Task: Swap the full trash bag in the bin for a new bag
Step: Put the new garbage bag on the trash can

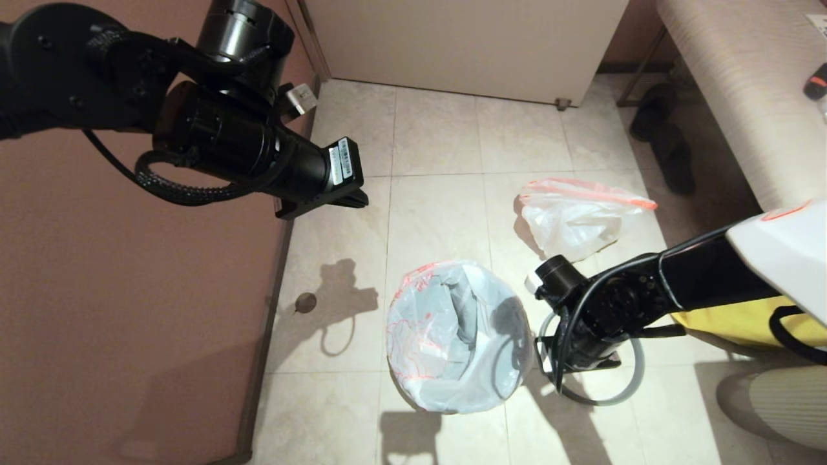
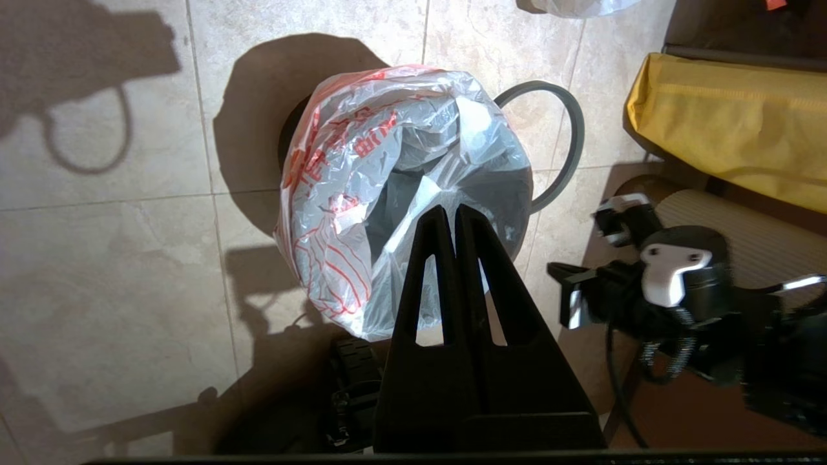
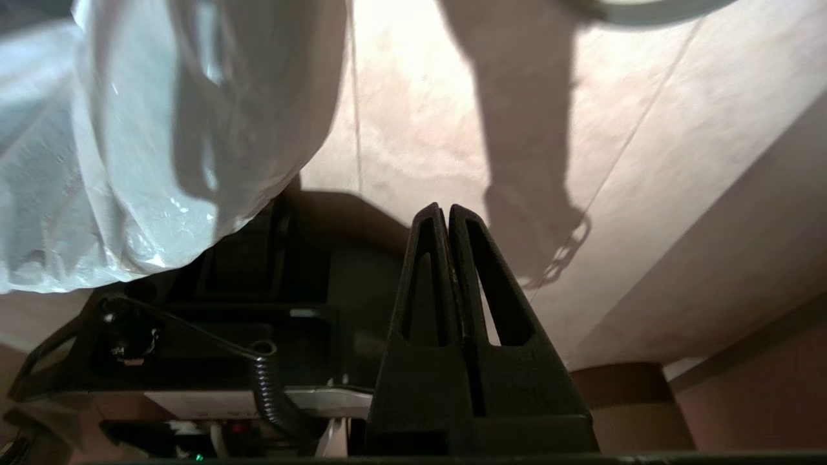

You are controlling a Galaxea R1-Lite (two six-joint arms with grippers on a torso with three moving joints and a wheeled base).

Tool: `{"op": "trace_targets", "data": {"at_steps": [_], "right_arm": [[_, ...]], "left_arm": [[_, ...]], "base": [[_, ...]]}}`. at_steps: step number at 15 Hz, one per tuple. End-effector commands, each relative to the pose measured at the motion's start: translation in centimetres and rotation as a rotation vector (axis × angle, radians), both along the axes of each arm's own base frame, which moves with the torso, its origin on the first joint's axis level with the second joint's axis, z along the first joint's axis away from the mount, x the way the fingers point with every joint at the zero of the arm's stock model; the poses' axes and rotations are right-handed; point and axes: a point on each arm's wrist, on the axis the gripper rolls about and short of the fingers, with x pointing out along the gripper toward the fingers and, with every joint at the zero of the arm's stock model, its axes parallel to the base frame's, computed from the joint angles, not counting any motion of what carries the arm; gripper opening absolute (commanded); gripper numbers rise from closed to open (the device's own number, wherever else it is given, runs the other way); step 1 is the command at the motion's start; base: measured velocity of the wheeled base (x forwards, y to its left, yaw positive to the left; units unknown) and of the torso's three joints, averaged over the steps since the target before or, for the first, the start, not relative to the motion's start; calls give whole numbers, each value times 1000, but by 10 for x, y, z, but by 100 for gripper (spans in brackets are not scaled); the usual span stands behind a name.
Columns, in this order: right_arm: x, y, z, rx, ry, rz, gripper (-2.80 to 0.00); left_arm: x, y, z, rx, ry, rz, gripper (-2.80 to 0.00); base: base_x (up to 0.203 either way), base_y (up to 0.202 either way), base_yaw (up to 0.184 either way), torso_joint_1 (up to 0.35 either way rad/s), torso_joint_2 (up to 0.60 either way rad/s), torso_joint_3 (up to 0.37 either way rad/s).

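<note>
1. My left gripper (image 2: 450,216), jaws pressed together and empty, hangs above the new bag (image 1: 452,336) lining the bin (image 2: 291,129).
2. My right gripper (image 3: 447,213), likewise pinched closed, sits at the bin's three o'clock.
3. The full trash bag (image 1: 578,216) lies at one o'clock.

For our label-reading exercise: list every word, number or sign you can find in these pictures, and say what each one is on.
None of the text can be read.
Red characters and a line drawing on the new bag in the bin: too crumpled to read.
Barcode sticker on the left arm: print too small.
The full trash bag on the floor: no print that can be read.
</note>
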Motion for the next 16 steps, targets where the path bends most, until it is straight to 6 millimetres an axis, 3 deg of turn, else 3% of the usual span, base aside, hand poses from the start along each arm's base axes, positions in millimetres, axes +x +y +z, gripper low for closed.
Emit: {"op": "trace_targets", "data": {"at_steps": [1, 6, 9, 11, 13, 14, 16], "right_arm": [[-2, 24, -43, -2, 98, 27, -280], [23, 62, -34, 204, -125, 79, -280], [49, 80, -4, 326, -290, 56, -280], [56, 82, 16, 369, -360, 48, -280], [52, 63, 13, 324, -344, 1, -280], [53, 41, 5, 288, -316, -46, -280], [70, -25, -2, 243, -298, -200, -280]], "left_arm": [[3, -1, -3, 9, 9, 8, -280], [4, -4, -6, 14, 15, 3, -280], [5, -3, -6, 13, 16, 8, -280], [7, -7, -10, 20, 26, 3, -280], [8, -7, -11, 27, 26, 12, -280], [7, -8, -11, 28, 25, 9, -280], [7, -9, -11, 29, 26, 7, -280]], "base": [[0, 0, 0, 0, 0, 0], [0, 0, 0, 0, 0, 0], [0, 0, 0, 0, 0, 0], [0, 0, 0, 0, 0, 0], [0, 0, 0, 0, 0, 0], [0, 0, 0, 0, 0, 0], [0, 0, 0, 0, 0, 0]]}}
